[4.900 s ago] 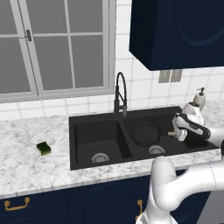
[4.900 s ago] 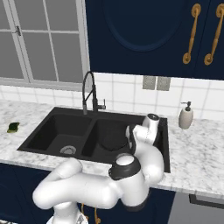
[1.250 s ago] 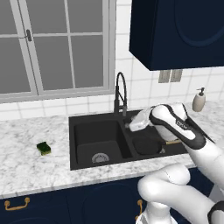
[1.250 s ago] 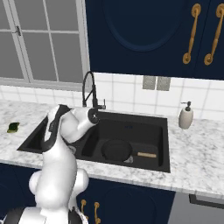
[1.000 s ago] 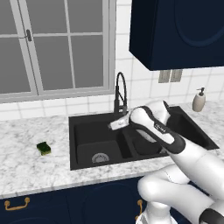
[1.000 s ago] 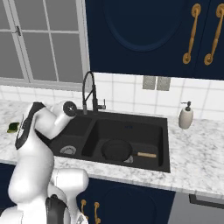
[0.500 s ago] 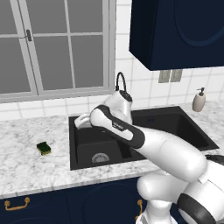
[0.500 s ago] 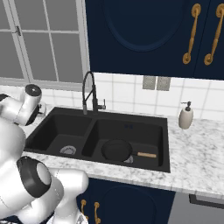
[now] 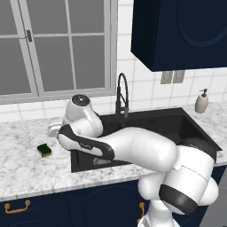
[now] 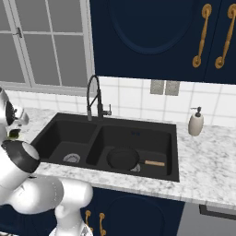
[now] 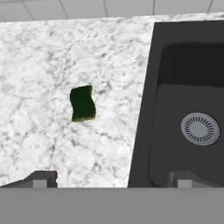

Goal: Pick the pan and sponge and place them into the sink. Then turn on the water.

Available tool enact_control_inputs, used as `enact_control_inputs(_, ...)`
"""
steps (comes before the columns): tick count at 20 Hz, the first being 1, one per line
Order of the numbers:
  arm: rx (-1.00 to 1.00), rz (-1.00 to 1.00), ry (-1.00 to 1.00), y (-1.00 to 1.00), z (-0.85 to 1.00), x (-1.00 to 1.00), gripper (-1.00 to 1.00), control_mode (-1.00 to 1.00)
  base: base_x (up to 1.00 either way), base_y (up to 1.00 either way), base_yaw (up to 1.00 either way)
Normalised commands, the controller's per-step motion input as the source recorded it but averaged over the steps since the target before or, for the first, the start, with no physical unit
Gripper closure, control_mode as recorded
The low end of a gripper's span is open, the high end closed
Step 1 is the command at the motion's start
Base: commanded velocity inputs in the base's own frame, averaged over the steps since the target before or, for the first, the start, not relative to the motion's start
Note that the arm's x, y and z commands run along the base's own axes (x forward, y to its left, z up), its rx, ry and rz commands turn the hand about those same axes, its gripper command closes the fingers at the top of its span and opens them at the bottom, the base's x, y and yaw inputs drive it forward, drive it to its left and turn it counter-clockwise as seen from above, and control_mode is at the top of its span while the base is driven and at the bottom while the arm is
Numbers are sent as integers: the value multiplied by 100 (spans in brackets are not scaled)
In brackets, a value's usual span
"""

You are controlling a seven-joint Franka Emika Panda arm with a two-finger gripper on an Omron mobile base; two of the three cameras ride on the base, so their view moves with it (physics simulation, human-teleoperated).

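The pan (image 10: 123, 158) lies in the sink (image 10: 64, 120); the sponge (image 11: 82, 103) waits on the table (image 11: 52, 61), the hand (image 11: 109, 178) released above it, water off.

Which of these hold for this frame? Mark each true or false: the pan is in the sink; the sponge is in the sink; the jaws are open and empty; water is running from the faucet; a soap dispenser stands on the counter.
1. The pan lies in a basin of the sink. True.
2. The sponge is in the sink. False: it lies on the marble counter beside the sink.
3. The gripper has its jaws open and holds nothing. True.
4. Water is running from the faucet. False: no stream is visible.
5. A soap dispenser stands on the counter. True.
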Motion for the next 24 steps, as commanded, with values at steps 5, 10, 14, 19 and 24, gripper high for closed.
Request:
enact_control_inputs(5, -4, -12, 22, 43, -1, 11, -100, -100, 0, 0, 0)
enact_control_inputs(10, 0, -1, 11, 6, -40, 22, -100, -100, 0, 0, 0)
enact_control_inputs(14, 0, 0, 0, 15, -47, 1, -100, -100, 0, 0, 0)
enact_control_inputs(19, 0, 0, 0, 15, -33, 7, -100, -100, 0, 0, 0)
enact_control_inputs(24, 0, 0, 2, 21, -32, 15, -100, -100, 0, 0, 0)
